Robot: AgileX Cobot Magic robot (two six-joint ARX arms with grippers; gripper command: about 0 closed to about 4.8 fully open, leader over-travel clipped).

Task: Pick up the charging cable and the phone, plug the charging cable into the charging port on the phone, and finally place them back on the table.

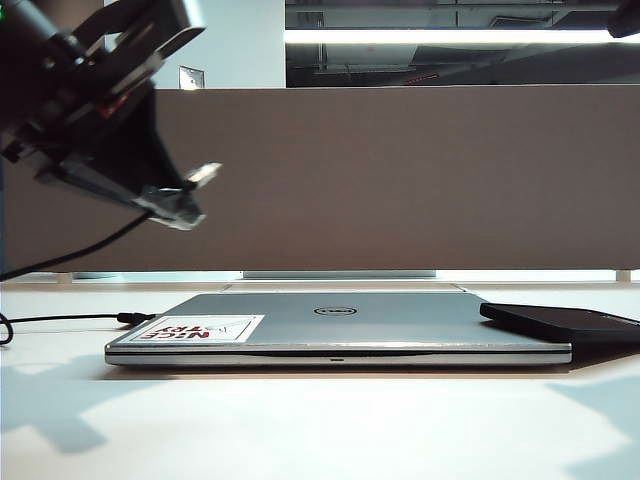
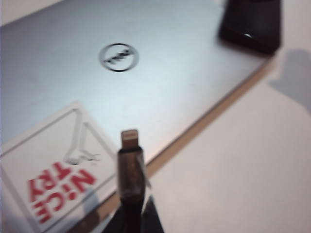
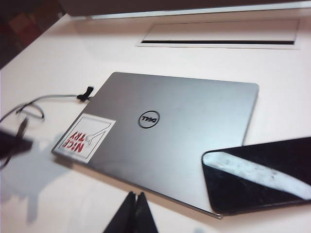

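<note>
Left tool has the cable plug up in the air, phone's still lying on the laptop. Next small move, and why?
Probably bring the right tool down onto the phone and open it to grasp. It hangs shut above the table near the laptop, holding nothing, while the phone lies half on the lid. The left tool is shut on the charging cable, plug raised, so mating waits on the phone.
</note>
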